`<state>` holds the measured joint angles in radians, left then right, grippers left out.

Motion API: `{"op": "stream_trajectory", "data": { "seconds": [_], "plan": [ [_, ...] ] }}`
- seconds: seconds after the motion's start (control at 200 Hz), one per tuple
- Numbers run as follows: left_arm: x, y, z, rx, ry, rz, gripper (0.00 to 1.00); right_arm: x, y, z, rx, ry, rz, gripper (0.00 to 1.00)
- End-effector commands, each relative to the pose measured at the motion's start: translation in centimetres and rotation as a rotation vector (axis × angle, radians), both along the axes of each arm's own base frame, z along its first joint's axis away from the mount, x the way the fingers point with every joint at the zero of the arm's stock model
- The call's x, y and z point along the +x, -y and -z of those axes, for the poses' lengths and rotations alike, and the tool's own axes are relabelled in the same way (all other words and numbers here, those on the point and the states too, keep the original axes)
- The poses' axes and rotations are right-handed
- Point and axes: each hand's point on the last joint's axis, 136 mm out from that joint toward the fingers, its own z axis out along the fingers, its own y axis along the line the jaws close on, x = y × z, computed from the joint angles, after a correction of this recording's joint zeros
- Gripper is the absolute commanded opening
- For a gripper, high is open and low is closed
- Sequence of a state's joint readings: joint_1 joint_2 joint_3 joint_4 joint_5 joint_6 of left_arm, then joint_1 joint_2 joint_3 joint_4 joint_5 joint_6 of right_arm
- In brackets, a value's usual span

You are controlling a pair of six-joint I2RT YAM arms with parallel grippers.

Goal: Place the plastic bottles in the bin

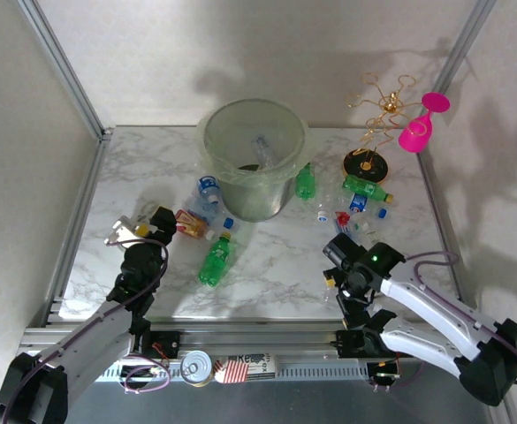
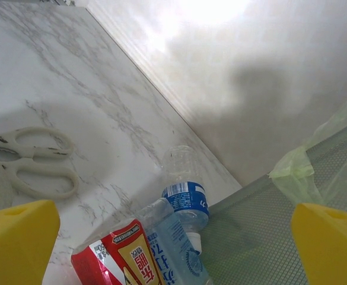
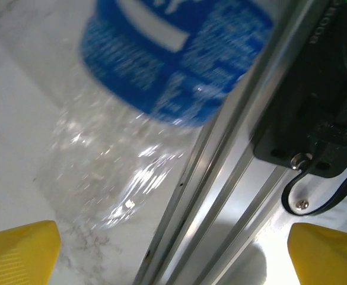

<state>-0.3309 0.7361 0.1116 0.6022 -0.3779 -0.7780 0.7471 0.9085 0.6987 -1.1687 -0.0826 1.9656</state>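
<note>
Plastic bottles [image 1: 215,261], clear and green, lie on the marble desk [image 1: 276,256] around the large translucent grey-green bin [image 1: 258,199]. The left pincer [image 2: 173,240] and right pincer [image 3: 173,249] gape released. A pickup seems in hand: the right must close on the blue-labelled clear bottle [image 3: 161,65] before it.

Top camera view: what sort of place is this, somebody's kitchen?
Probably a robot test bench, not a kitchen: robot arms bolted to a rail, a marble-look table boxed in by white panels on aluminium posts, and bottles scattered around a bin.

The bin [image 1: 260,193] stands far-centre on the table [image 1: 280,265], plastic bottles [image 1: 215,261] lying left, right and before it.
</note>
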Motion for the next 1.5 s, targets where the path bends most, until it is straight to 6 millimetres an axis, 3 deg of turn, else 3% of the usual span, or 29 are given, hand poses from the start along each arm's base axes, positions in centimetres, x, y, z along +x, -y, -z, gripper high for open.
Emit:
{"op": "stream_trajectory", "data": {
  "seconds": [0.0, 0.431, 0.541, 0.631, 0.711, 0.836, 1.047, 1.267, 1.497],
  "plan": [
    [0.0, 0.0, 0.1, -0.001, 0.003, 0.006, 1.00, -1.0, 2.1, 1.5, -0.049, -0.001, 0.152, 0.99],
    [0.3, 0.1, -0.1, -0.008, -0.004, 0.016, 1.00, 0.5, 1.8, 8.1, 0.022, 0.054, 0.216, 0.98],
    [0.4, 0.2, -0.3, -0.011, -0.004, 0.019, 1.00, 0.8, 1.5, 9.1, 0.039, 0.058, 0.196, 0.92],
    [0.4, 0.2, -0.3, -0.004, -0.010, 0.019, 1.00, 1.5, 1.8, 8.9, 0.014, 0.082, 0.173, 0.82],
    [0.4, 0.1, -0.3, -0.003, -0.009, 0.013, 1.00, 2.5, 2.0, 8.2, -0.006, 0.118, 0.147, 0.68],
    [0.4, -0.2, -0.4, -0.004, -0.007, -0.002, 1.00, 4.3, 1.5, 7.3, 0.005, 0.167, 0.098, 0.57],
    [0.5, -0.7, -0.9, 0.015, -0.009, -0.027, 0.99, 8.8, 0.2, 5.0, -0.025, 0.271, -0.055, 0.50],
    [0.8, -1.3, -1.7, 0.026, -0.006, -0.047, 1.00, 16.2, -0.8, 0.1, -0.122, 0.449, -0.277, 0.48],
    [1.3, -1.4, -2.1, 0.020, -0.021, -0.039, 1.00, 23.3, -2.0, -7.0, -0.206, 0.670, -0.456, 0.47]
  ]
}}
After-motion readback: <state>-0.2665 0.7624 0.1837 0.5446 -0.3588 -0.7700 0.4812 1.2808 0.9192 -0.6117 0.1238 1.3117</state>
